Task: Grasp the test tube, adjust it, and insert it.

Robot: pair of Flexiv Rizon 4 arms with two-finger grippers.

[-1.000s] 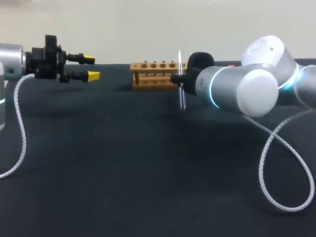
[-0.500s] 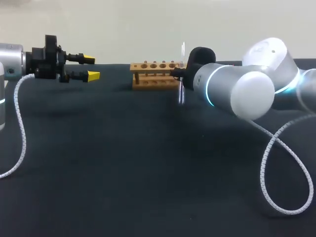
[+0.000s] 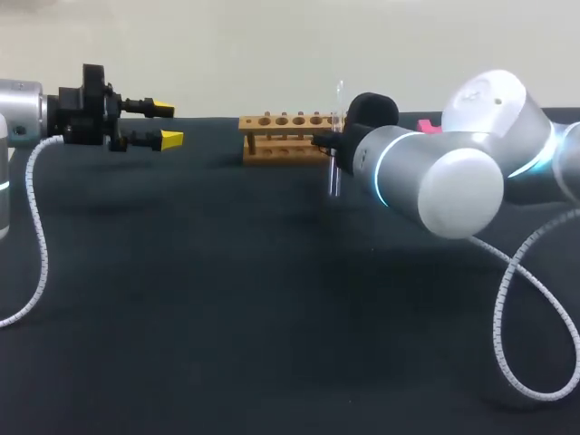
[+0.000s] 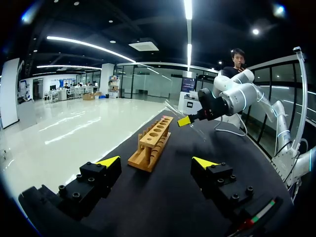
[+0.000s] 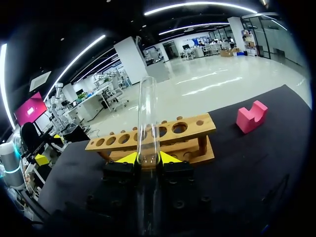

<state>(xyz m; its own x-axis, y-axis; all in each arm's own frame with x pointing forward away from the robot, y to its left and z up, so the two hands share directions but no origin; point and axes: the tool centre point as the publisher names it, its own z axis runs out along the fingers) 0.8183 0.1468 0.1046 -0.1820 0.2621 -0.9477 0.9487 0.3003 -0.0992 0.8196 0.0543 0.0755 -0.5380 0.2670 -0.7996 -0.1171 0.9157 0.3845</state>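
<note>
A clear glass test tube [image 3: 334, 177] is held slanted in my right gripper [image 3: 328, 143], which is shut on its middle. In the right wrist view the tube [image 5: 147, 118] rises between the yellow tips of that gripper [image 5: 147, 158], in front of the wooden rack [image 5: 182, 131] with its row of holes. In the head view the tube hangs just off the right end of the rack [image 3: 283, 136], above the table. My left gripper [image 3: 166, 124] is open and empty, off to the left of the rack. Its own view shows the rack [image 4: 153, 143] ahead of its spread fingers [image 4: 157, 163].
A pink block [image 5: 252, 117] lies on the black table [image 3: 227, 299] to the right of the rack, also showing behind my right arm [image 3: 428, 127]. White coiled cables hang from both arms over the table's sides.
My right arm has shifted and turned slightly. The tube changed its tilt and rose a little beside the rack's right end. The left arm has not moved.
</note>
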